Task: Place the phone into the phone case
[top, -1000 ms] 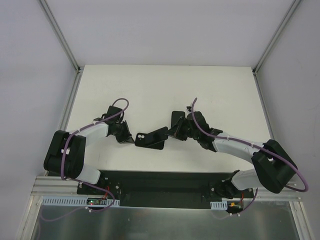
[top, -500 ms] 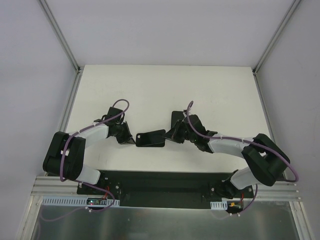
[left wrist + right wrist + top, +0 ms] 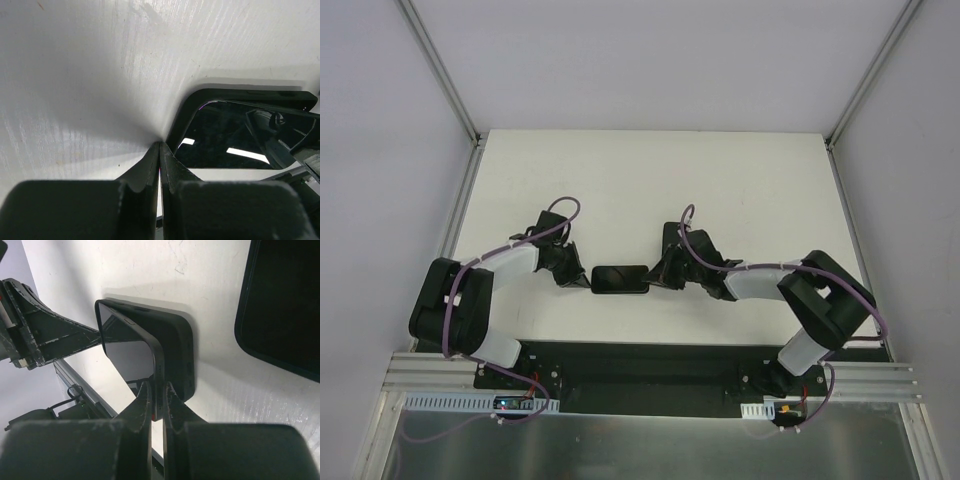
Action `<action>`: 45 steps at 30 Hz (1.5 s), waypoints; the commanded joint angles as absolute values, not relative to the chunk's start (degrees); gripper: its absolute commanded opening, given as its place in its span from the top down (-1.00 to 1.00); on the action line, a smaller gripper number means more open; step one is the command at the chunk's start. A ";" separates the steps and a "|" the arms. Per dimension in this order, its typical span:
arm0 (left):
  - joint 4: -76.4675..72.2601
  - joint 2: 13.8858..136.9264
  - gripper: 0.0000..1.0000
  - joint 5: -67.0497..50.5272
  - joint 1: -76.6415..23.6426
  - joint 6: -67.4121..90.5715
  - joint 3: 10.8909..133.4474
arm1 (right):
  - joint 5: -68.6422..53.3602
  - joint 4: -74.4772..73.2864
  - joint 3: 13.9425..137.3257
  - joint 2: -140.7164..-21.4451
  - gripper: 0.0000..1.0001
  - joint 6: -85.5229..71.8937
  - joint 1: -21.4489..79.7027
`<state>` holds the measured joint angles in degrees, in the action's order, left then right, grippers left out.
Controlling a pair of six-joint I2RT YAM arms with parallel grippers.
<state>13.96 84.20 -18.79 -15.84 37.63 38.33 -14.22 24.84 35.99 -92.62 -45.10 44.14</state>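
The phone case (image 3: 620,279) sits between two arms near the middle of a white desk (image 3: 650,170), somewhat toward its near edge, with pale grey walls and metal frame posts around it. From above it is a plain dark rectangle. The right gripper (image 3: 658,276) is clamped on the end of the phone, and the right wrist view adds the phone's glossy screen and side. The left gripper (image 3: 582,283), fingers pressed together, meets the opposite corner of the case. The phone (image 3: 669,237) is tilted over the case, part-way in; another dark slab lies just beyond.
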 commanded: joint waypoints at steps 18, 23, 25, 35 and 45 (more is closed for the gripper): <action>15.73 90.00 1.00 -13.71 -16.96 33.66 43.33 | -13.98 11.96 46.75 -98.26 0.70 -32.87 45.70; 15.56 91.05 1.00 -13.80 -17.05 33.57 43.42 | -13.54 10.02 49.22 -100.10 0.70 -31.29 45.70; 15.56 91.32 1.00 -13.89 -17.14 33.58 43.59 | -13.54 9.84 49.83 -100.63 0.70 -30.94 45.70; 17.22 88.60 0.81 -12.22 -17.40 33.66 44.56 | -12.57 0.90 53.07 -98.10 0.46 -29.36 45.70; 20.13 77.71 -0.04 -5.72 -17.31 33.84 46.14 | -12.57 -8.08 55.19 -92.47 -0.36 -29.97 45.70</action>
<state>18.98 83.81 -10.04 -16.93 33.65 45.08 -12.86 -3.33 53.76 -96.73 -30.04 45.43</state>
